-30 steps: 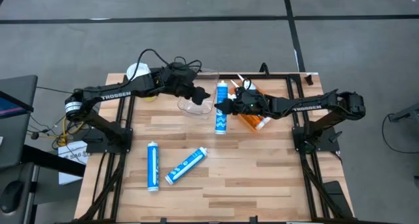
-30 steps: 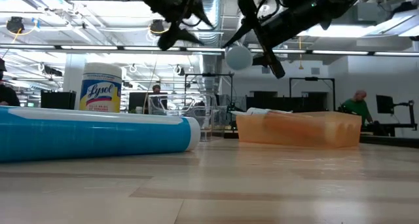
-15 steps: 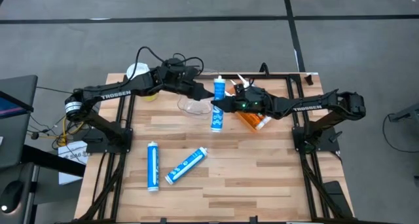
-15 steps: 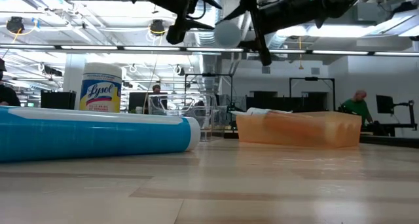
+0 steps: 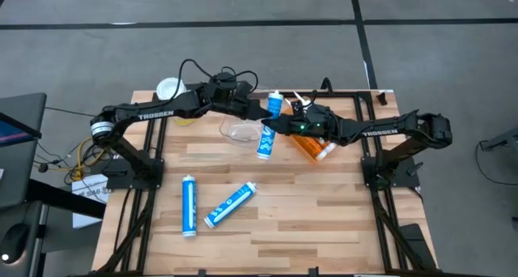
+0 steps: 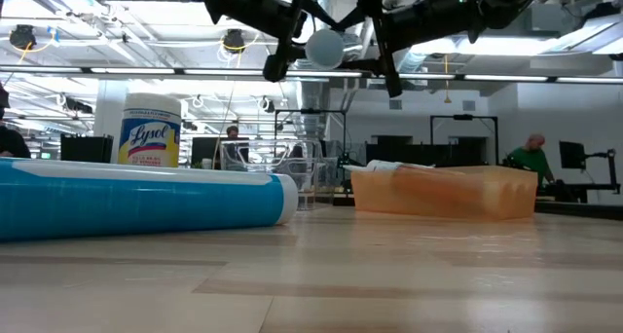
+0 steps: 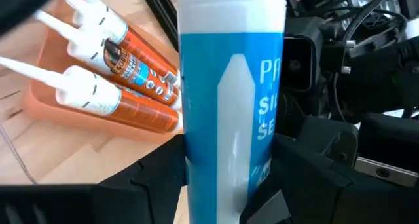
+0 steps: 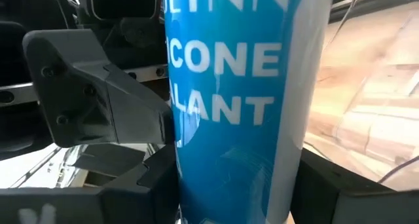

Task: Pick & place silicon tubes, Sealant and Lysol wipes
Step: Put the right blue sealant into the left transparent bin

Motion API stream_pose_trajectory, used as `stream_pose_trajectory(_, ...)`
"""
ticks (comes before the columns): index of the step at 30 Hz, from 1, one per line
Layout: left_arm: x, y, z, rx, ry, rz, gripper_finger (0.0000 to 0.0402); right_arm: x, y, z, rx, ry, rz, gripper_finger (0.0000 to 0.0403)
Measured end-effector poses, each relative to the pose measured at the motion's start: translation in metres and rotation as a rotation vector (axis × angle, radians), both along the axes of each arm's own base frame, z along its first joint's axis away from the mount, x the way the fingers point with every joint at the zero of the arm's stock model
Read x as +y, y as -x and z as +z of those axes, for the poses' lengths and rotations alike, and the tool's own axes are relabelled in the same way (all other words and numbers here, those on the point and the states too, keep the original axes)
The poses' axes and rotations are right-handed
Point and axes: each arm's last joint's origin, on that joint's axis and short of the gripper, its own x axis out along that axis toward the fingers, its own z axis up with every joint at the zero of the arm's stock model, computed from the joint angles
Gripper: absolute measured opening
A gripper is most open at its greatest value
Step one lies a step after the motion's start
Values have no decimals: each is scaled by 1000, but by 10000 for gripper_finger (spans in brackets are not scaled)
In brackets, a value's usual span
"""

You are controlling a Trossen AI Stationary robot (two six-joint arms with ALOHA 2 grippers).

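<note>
A blue silicone tube hangs high above the table's far middle, roughly level, its white round end toward the near edge. My right gripper is shut on its middle. My left gripper has come from the left and is closed around the same tube, a little farther back. Two more blue tubes lie on their sides near the front left. The Lysol wipes canister stands upright at the far left corner and also shows in the low view. My left gripper has the tube's blue body pinched between its two fingers, which lie across the tube and come level from the table's left. The tube is clear of the table. My right gripper pinches the tube's printed body between its two fingers, across the tube, coming level from the table's right. The tube is lifted clear and lies about level.
An orange tray with orange caulk tubes stands at the far right, under my right arm. A clear plastic container stands just left of the held tube. Bare wood lies toward the near right.
My right gripper has raised the blue tube and swung its near end a little toward the table's left. My left gripper has gone right toward the tube, and its fingers now lie on both sides of it.
</note>
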Motion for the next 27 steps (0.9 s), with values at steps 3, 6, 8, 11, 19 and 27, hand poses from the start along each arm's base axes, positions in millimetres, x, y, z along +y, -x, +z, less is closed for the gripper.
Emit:
stream_pose_trajectory(3, -1, 0, 0, 1, 4, -1, 213, 1, 0, -1, 7, -1, 5, 201)
stream_pose_trajectory(6, -4, -1, -1, 5, 11, -11, 213, 1, 0, -2, 21, -3, 15, 201)
stream_pose_trajectory(8, -7, -2, 0, 6, 18, -11, 213, 0, 1, -2, 23, -5, 21, 201)
stream_pose_trajectory(11, -11, -4, -1, 8, 25, -15, 213, 0, 1, -4, 44, -11, 42, 201)
stream_pose_trajectory(19, -11, -5, 1, -25, 23, -25, 213, 1, 1, -3, 49, -10, 64, 201)
stream_pose_trajectory(27, -12, -5, 0, -19, 31, -43, 213, 2, 0, -4, 53, -4, 75, 199)
